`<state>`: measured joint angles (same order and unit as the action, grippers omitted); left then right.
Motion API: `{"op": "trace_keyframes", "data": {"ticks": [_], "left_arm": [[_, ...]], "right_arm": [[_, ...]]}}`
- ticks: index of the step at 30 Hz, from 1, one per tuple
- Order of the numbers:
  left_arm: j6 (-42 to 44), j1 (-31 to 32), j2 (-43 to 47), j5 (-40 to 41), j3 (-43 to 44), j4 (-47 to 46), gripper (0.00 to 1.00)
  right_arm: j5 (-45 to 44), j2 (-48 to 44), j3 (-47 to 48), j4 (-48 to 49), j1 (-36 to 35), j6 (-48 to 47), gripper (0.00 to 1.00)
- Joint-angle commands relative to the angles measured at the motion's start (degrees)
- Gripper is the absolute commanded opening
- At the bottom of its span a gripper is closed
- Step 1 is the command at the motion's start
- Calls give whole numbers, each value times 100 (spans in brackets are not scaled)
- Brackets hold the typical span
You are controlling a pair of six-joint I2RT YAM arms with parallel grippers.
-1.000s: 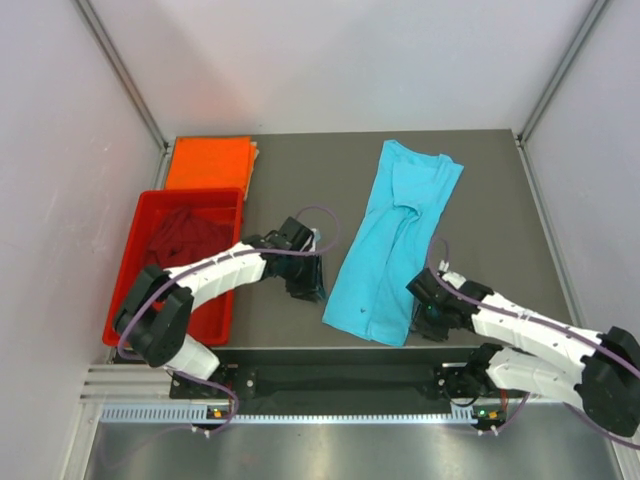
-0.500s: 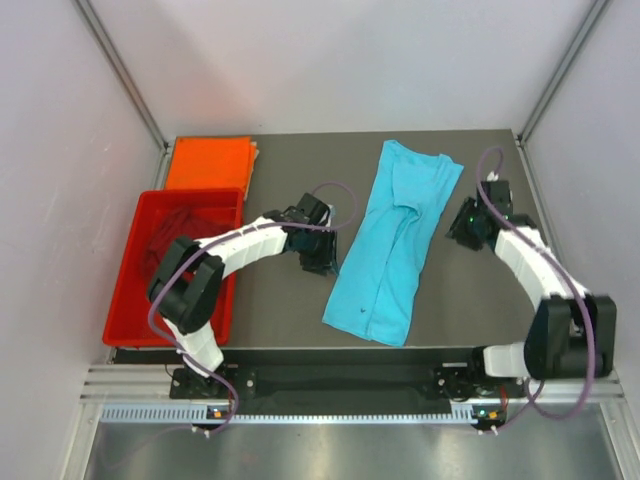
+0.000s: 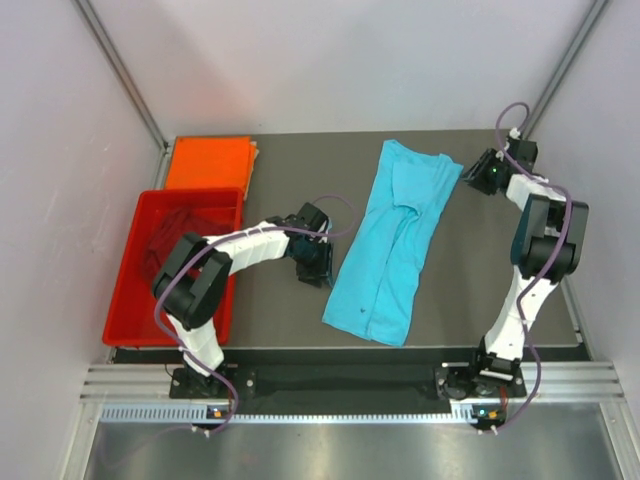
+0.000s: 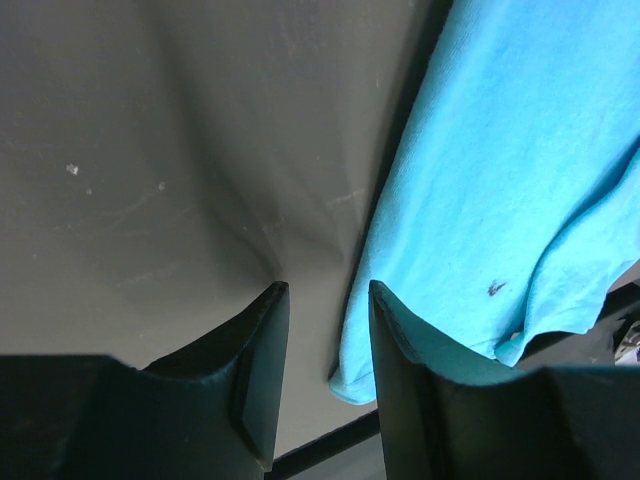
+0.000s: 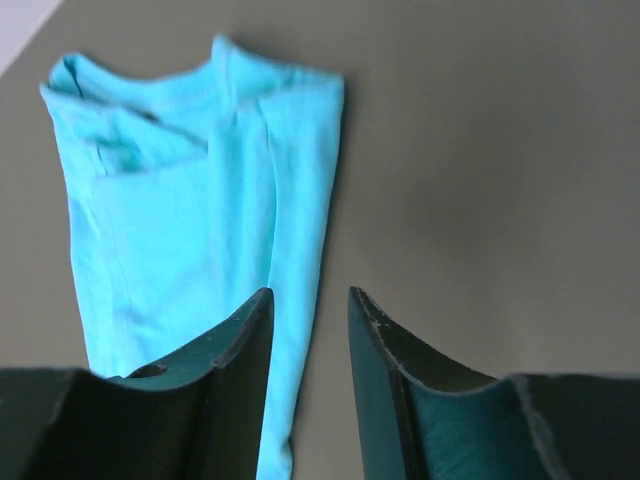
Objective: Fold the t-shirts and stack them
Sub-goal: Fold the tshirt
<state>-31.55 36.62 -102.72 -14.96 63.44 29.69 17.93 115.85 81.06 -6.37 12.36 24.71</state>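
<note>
Tray [image 3: 122,290] on the left holds the maroon shirt [image 3: 180,240], orange shirt [image 3: 208,165] folded behind; left hand [image 3: 315,264], half-open and empty, sits just left of the turquoise shirt [image 3: 395,240], which runs lengthwise near-to-far on the worktop [image 3: 480,290]; right hand [image 3: 484,176], fingers parted, empty, hovers beside its far collar end.

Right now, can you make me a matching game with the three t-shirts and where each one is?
Things:
1. turquoise t-shirt
2. orange t-shirt
3. maroon t-shirt

Places:
A. bunched up inside the red tray
B. folded flat at the far left corner of the table
C. stretched out long in the middle of the table

Pairs: 1-C, 2-B, 3-A
</note>
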Motion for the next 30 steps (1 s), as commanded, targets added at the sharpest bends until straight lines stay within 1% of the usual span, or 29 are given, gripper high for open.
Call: {"op": "trace_keyframes", "data": {"ticks": [1,2,3,5,10,14,16,17,18,19,20,22,23,25,26,28,29,30], "left_arm": [[70,3,261,-121,81,45,43],[79,3,287,-121,159,71,43],[88,-6,313,-121,203,133,43],[123,-6,305,-138,361,212,43],[175,-6,199,-367,748,432,45],[219,-6,173,-253,1038,572,47],[281,-32,120,-235,1222,686,47],[307,-50,77,-235,1267,713,47],[333,-59,68,-244,1311,722,47],[386,-67,50,-218,1372,731,47],[430,-76,-11,-192,1399,731,48],[501,-94,-90,-17,1460,748,49],[518,-120,-195,28,1469,766,49],[553,-173,-379,-6,1443,731,49],[553,-234,-442,-76,1426,627,49],[536,-296,-617,-287,1330,468,50],[527,-357,-653,-645,1303,337,50],[501,-375,-705,-805,1233,83,50]], "right_arm": [[852,674,998,453,161,122,37],[870,1006,1200,287,179,131,39],[896,1157,1524,225,205,165,38],[957,1500,1842,154,240,244,38],[914,1940,2221,92,232,376,37],[1063,2327,2528,224,232,640,33],[1133,2459,2801,268,232,719,27],[1159,2616,3045,303,232,772,14],[1177,2714,3196,303,223,807,8],[1212,2819,3362,321,232,842,3],[1247,3046,3738,347,232,903,0],[1256,3433,4144,399,232,1035,0],[1265,3566,4573,400,223,1088,0],[1283,4004,5040,426,223,1263,0],[1222,4128,5417,435,232,1325,0],[1143,4322,5587,766,241,1535,1],[1029,4358,5640,865,241,1598,5],[976,4402,5701,909,232,1625,8]]}}
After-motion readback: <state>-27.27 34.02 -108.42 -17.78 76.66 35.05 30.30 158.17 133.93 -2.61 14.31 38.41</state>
